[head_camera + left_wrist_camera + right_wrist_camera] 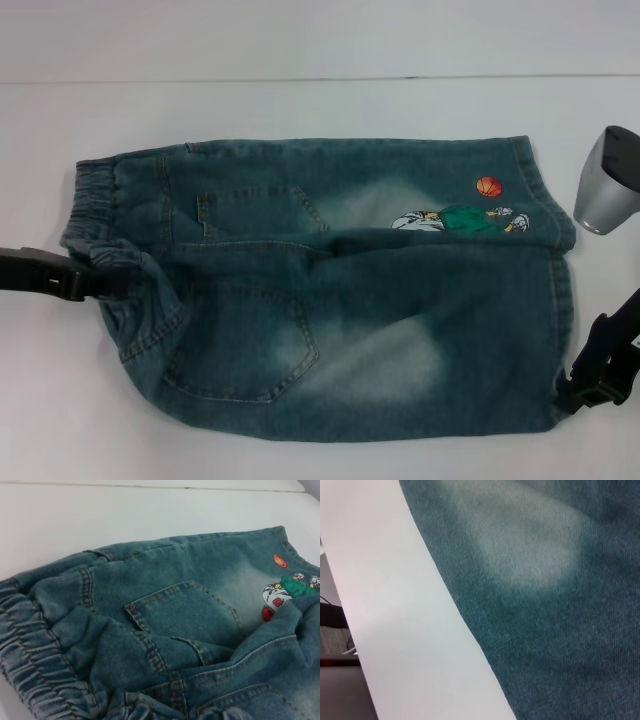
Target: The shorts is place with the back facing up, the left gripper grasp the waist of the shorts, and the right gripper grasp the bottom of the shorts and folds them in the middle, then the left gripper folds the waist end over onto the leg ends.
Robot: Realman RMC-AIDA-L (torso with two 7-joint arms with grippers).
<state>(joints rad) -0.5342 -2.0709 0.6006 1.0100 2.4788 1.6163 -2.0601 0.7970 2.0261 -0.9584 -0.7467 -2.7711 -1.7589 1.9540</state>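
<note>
Head view: left gripper (pixel 105 280) jaws clamp the waist of the shorts (pixel 100 235); right gripper (pixel 580 385) jaws shut on the leg hem.

Left tool (pixel 105 278) and right tool (pixel 572 388) reach inward from opposite sides

The scene is lit brightly and evenly from above. The white bench (pixel 300 100) is nearly washed out in the head view. Only soft, faint shadows are seen under the shorts (pixel 330 300). The denim weave is shown sharply in the right wrist view.
</note>
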